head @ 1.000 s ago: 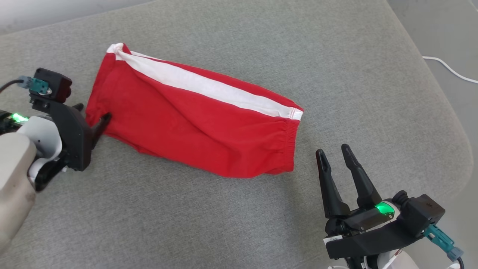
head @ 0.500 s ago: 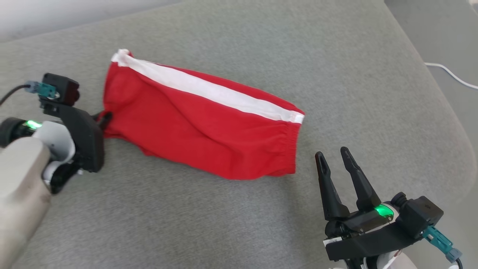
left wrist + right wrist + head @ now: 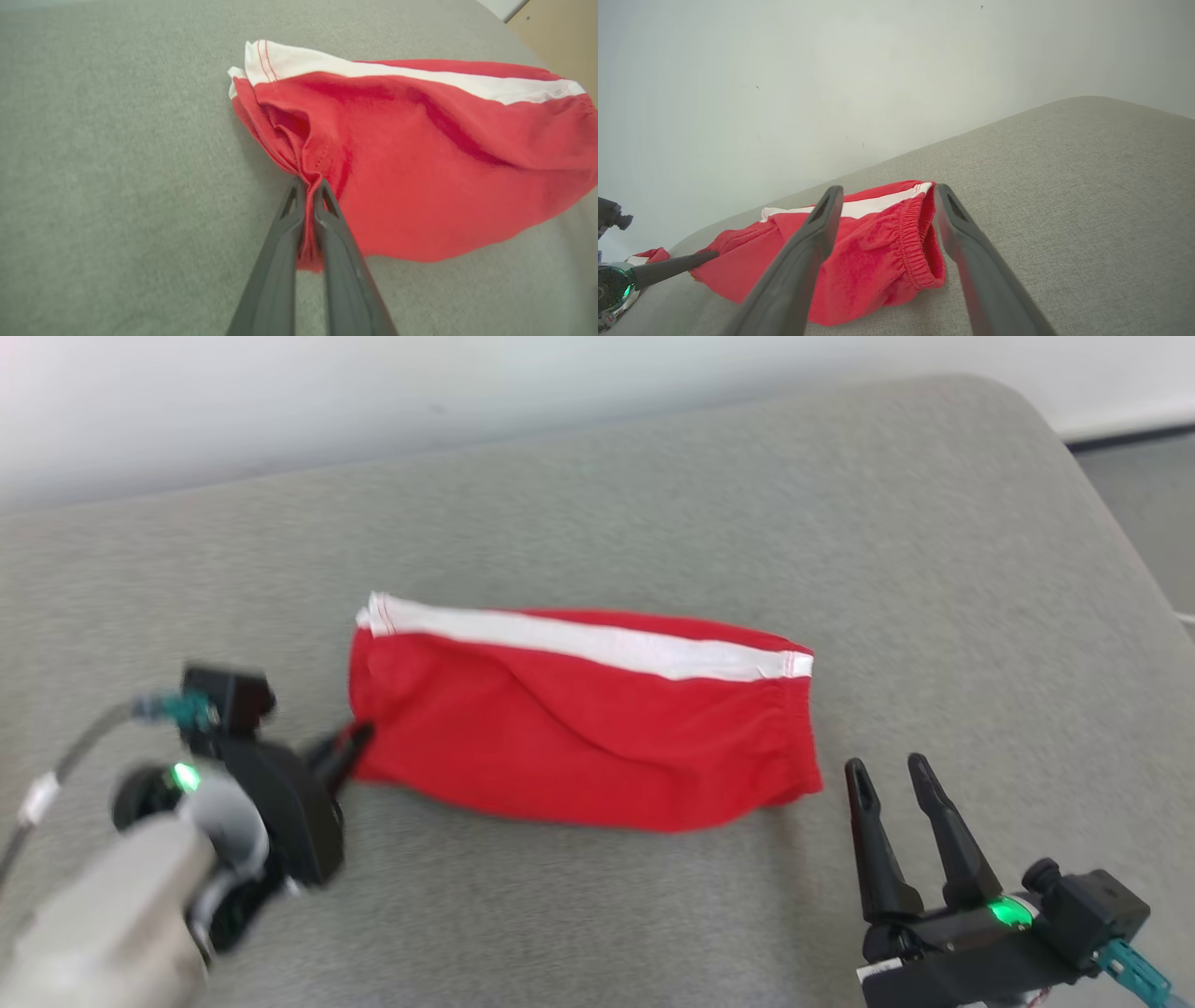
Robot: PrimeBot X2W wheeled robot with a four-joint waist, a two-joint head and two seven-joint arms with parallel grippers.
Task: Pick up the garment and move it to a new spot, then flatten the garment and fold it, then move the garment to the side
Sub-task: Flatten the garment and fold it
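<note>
Red soft-cloth shorts lay near the centre of the grey fabric-covered cushion, long axis running 9 to 3 o'clock in the head view. They were roughly flat but not smooth: a soft diagonal crease crossed the red panel, and the 9 o'clock end was bunched. A white side stripe ran along the 12 o'clock edge, end to end, w/ red stitching at its 9 o'clock hem. A gathered elastic waistband formed the 3 o'clock end. In the right wrist view it showed as a puckered rim, gaping slightly.

The left tool sat at the shorts' 8 o'clock corner, pinched tight on a fold of the red hem. The left wrist view showed cloth squeezed btwn its two dark fingers, w/ fabric drawn into pleats toward the tips. Whether that corner was lifted off the cushion couldn't be told.

The right tool hung at approx 4 o'clock from the shorts, just beside the waistband but apart from it. Its fingers were spread wide w/ nothing gripped. A green light glowed on its wrist. A pale wall stood behind the cushion at 12 o'clock.
</note>
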